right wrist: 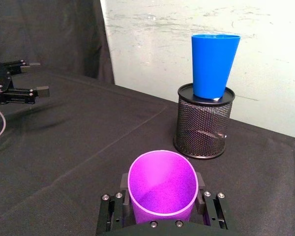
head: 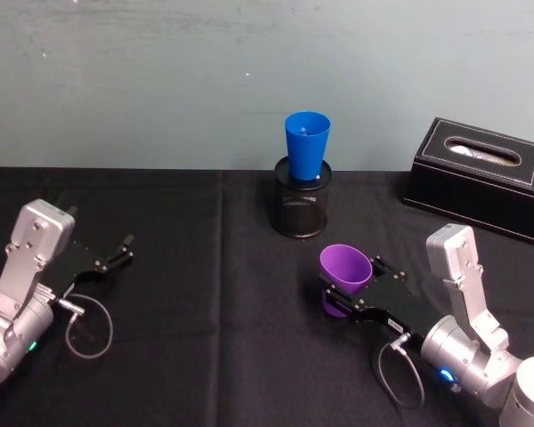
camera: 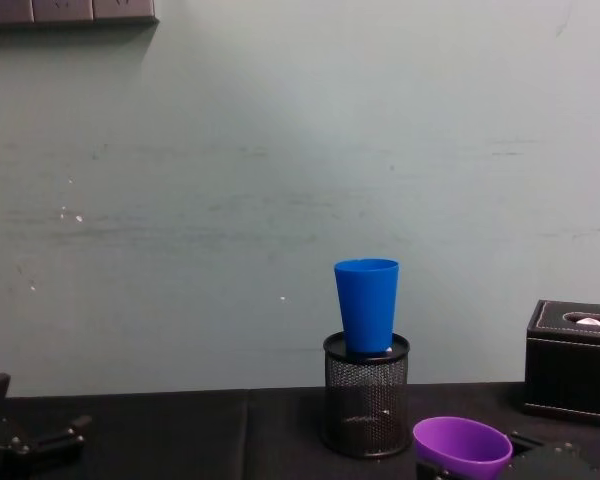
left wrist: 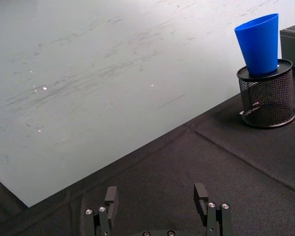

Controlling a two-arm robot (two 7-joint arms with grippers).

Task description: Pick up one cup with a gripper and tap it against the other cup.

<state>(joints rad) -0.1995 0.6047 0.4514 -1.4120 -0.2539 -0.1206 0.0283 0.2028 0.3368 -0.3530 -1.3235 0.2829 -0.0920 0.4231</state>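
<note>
Purple cup, head view: lower centre-right of the frame, tilted with its rim up and slightly toward the right, its body clamped between the fingers of the right gripper. Blue cup stands upright at upper centre, its base set on the top of a black mesh pen holder; the two cups are apart. A black tissue box sits at the right edge on the black table cloth. Left gripper rests at the left edge, fingers parted, grasping nothing.

Left wrist view: left gripper fingers spread at the bottom edge, nothing between them. Blue cup on the mesh holder at upper right.

Right wrist view: purple cup at bottom centre, mouth facing the camera, gripped on both sides by the right gripper. Blue cup on the holder at upper right, apart from the purple cup. Left gripper at the left edge.

Chest view: purple cup at bottom right; blue cup on the holder at lower centre; tissue box at the right edge.
</note>
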